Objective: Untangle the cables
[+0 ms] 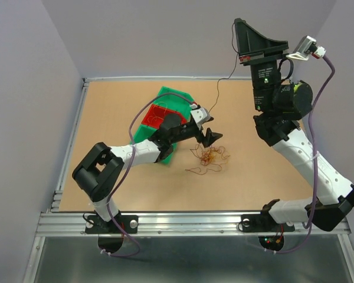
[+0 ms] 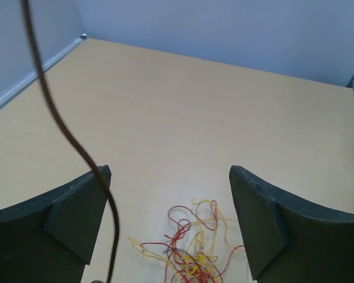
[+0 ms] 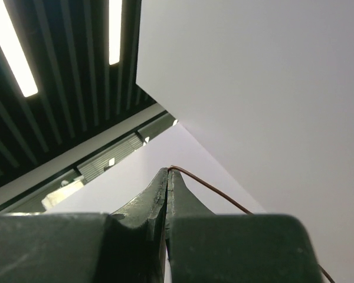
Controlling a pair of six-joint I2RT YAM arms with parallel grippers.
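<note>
The cables lie as a small curly tangle point(image 1: 211, 156) of orange-yellow and red strands on the tan table. My left gripper point(image 1: 204, 135) hovers just over the tangle's far-left edge, open, with nothing between its fingers. In the left wrist view the tangle point(image 2: 192, 247) sits low between the wide-spread jaws of the left gripper point(image 2: 169, 171). One dark brown cable point(image 2: 65, 127) rises past the left finger. My right gripper point(image 1: 239, 26) is raised high at the back right, shut on that brown cable point(image 1: 217, 94). In the right wrist view the right gripper point(image 3: 168, 172) pinches the brown cable point(image 3: 212, 190) at its tips.
A green bin point(image 1: 171, 100) with red compartments point(image 1: 156, 115) lies on the table behind the left arm. The table's metal rail point(image 1: 165, 221) runs along the near edge, and grey walls close in the far and left sides.
</note>
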